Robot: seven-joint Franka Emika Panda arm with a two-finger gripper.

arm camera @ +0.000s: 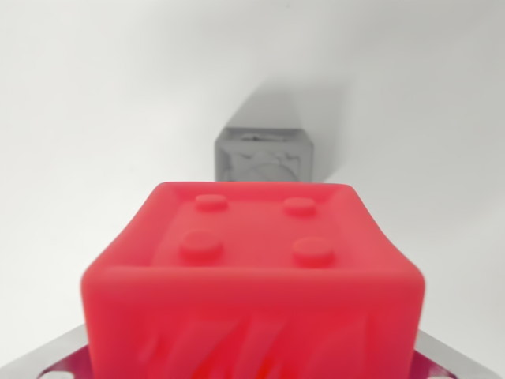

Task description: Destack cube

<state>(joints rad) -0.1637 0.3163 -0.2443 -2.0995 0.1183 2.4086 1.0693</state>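
- Wrist view: a red cube (252, 276) with four studs on its top fills the lower centre of the frame, very close to the camera and blurred.
- Metal corners at the bottom left and right hint at the gripper, but its fingers are hidden; I cannot tell whether it is holding the cube.
- A grey cube (264, 155) sits at upper centre, apart from the red one.
- If the red cube is carried, set it down well clear of the grey one.
- The white surface (87, 118) is bare and shadowed behind the grey cube.

The single wrist view looks forward and down, very close over a red cube (252, 276)
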